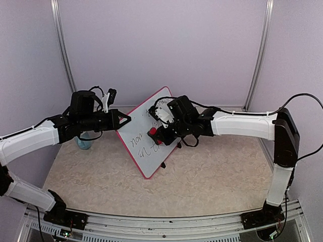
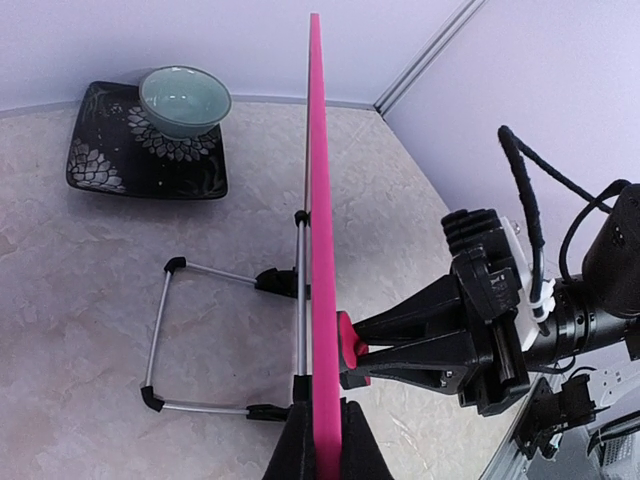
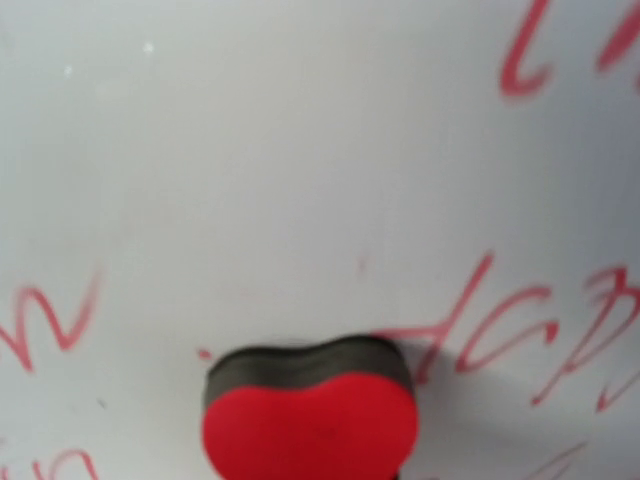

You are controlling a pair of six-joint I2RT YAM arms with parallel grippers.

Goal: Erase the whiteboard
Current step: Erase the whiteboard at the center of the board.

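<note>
Left end effector (image 1: 123, 120) clamps pink-framed whiteboard (image 1: 143, 151), right end effector (image 2: 365, 350) pinches felt-backed red eraser (image 3: 310, 425)

Whiteboard (image 1: 137, 151) smooth, glossy, pink plastic-looking frame; eraser (image 3: 310, 430) smooth red top, dark felt-like pad; bowl (image 2: 184, 98) glazed.

Matching livery on both sides here: the left arm (image 1: 30, 138) has smooth white shells on its long links and chunky black housings at the joints, and the right arm (image 1: 242, 125) is built the same. A thin black cable (image 1: 305, 96) loops off the right arm's black elbow block. The right claw (image 2: 352, 352) is matte black with wedge-shaped fingers tapering to points, a braided black lead (image 2: 527, 195) and a white clip (image 2: 535, 290) behind it. The left claw (image 1: 125, 119) is the same black wedge. Black base plates (image 1: 64, 216) sit underneath.
</note>
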